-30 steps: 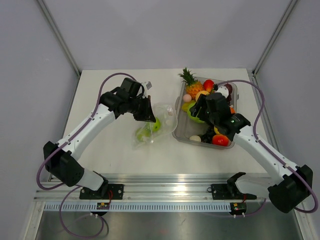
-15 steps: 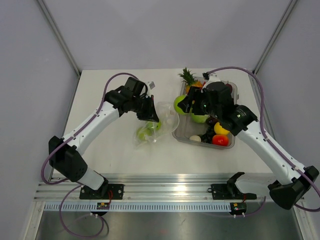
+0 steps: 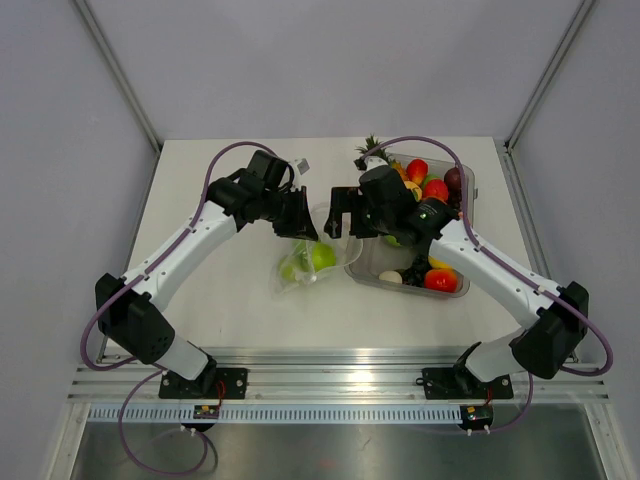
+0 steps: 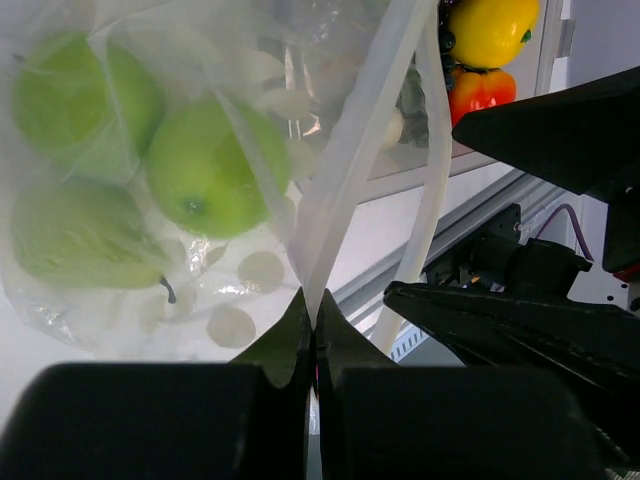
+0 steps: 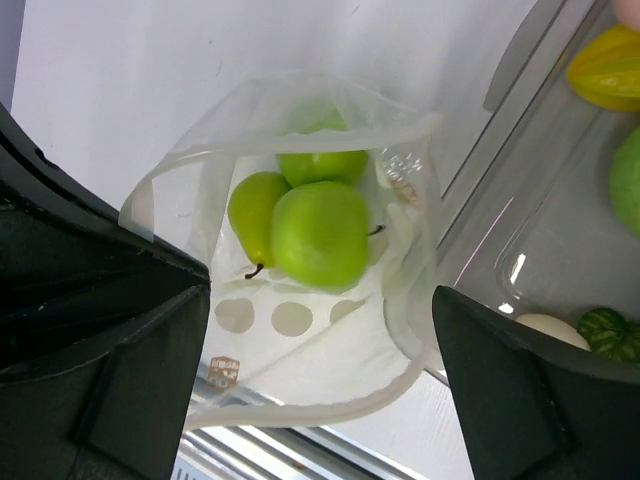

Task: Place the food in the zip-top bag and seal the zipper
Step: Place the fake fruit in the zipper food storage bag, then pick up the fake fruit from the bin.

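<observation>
The top view alone gives the layout: the bag [image 3: 315, 250] lies on the table [image 3: 220, 290] between the arms, just left of the tray [image 3: 455, 285], where red [image 3: 441, 281], yellow and dark pieces remain. Only the right wrist view looks straight down the bag's open mouth, onto two green apples [image 5: 318, 233] and a green pear [image 5: 252, 215] lying together at the bottom. It also catches a striped green piece [image 5: 610, 335] and a white one in the tray's corner. The left wrist view shows the same green fruit side-on through crinkled film, with a yellow piece [image 4: 490, 28] and an orange pepper [image 4: 487, 88] beyond. The pineapple [image 3: 372, 150] is mostly behind the right arm, with its leaves and a bit of its orange body showing. The zipper [image 5: 300, 415] reads as a thicker pale band round the mouth and is hard to tell from the film elsewhere. Whether the bag's rim touches the tray wall is unclear. The left gripper [image 4: 313, 330] is closed tight, pinching the bag's mouth edge and holding it up. The right gripper [image 3: 343, 212] hangs over the mouth with its jaws spread wide, holding and touching nothing.
</observation>
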`<state>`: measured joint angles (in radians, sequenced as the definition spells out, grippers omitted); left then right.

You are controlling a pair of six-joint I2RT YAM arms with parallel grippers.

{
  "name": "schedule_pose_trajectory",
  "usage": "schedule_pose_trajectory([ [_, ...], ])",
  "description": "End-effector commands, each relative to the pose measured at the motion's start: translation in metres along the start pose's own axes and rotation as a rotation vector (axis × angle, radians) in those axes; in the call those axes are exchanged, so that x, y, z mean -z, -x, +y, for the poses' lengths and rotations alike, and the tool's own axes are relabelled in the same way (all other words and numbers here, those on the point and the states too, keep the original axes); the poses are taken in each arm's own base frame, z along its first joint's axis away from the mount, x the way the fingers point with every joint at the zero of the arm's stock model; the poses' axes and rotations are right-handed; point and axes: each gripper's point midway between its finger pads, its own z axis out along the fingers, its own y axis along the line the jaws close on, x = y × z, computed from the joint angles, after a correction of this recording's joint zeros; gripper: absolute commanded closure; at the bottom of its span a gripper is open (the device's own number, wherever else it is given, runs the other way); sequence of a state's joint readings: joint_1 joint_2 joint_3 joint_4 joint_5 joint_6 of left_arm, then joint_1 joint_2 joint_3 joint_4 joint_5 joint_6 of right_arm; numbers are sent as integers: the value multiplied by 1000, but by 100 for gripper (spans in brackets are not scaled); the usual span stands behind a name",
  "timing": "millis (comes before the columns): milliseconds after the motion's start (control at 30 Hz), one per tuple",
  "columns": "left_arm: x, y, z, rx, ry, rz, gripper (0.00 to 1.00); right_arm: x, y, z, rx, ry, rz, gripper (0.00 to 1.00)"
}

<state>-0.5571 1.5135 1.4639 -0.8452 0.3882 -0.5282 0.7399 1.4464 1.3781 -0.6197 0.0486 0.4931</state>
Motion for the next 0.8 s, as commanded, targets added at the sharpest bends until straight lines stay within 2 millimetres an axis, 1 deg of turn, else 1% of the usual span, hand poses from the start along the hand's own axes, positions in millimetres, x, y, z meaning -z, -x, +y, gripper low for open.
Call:
schedule_pose_trajectory([
  [0,19,12,-18,-50,-46,-65,100,34,42,1,17,-35,-169,1],
  [67,18,11,-16,-49,-38,-61,100,39,44,-17,-7,-114,-213,1],
  [100,17,11,-15,-49,-36,-60,100,51,53,-32,-24,-179,-273,8],
  [133,17,10,-14,-49,-33,-61,100,49,47,-48,-28,-231,-272,11],
  [167,17,10,-14,-50,-33,-61,100,50,45,-62,-38,-278,-278,13],
  [200,17,10,-14,-50,-29,-61,100,50,47,-87,-64,-348,-283,16],
  [233,17,10,-14,-50,-32,-61,100,43,35,-104,-64,-389,-249,17],
  [300,18,10,-14,-51,-32,-63,100,35,27,-134,-41,-473,-222,17],
  [333,18,10,-14,-50,-33,-61,100,29,17,-145,-16,-508,-195,13],
  [367,18,10,-15,-51,-33,-62,100,25,13,-153,42,-535,-168,9],
  [400,18,10,-14,-49,-32,-62,100,13,6,-160,82,-561,-134,5],
  [433,17,10,-14,-50,-31,-60,100,9,3,-166,102,-588,-118,2],
  [467,17,10,-14,-47,-30,-59,100,5,2,-171,138,-609,-104,0],
  [500,16,11,-13,-47,-29,-60,100,-5,-1,-175,155,-621,-86,1],
  [567,16,10,-14,-44,-29,-60,100,-15,-1,-178,191,-620,-75,1],
  [600,16,10,-13,-46,-27,-57,100,-24,-1,-180,197,-618,-78,1],
  [667,16,9,-12,-48,-24,-56,100,-34,-2,-188,224,-644,-65,1],
  [733,16,9,-11,-47,-18,-55,100,-39,4,-192,242,-664,-76,1],
  [767,16,9,-10,-49,-17,-54,100,-44,3,-197,270,-685,-61,0],
])
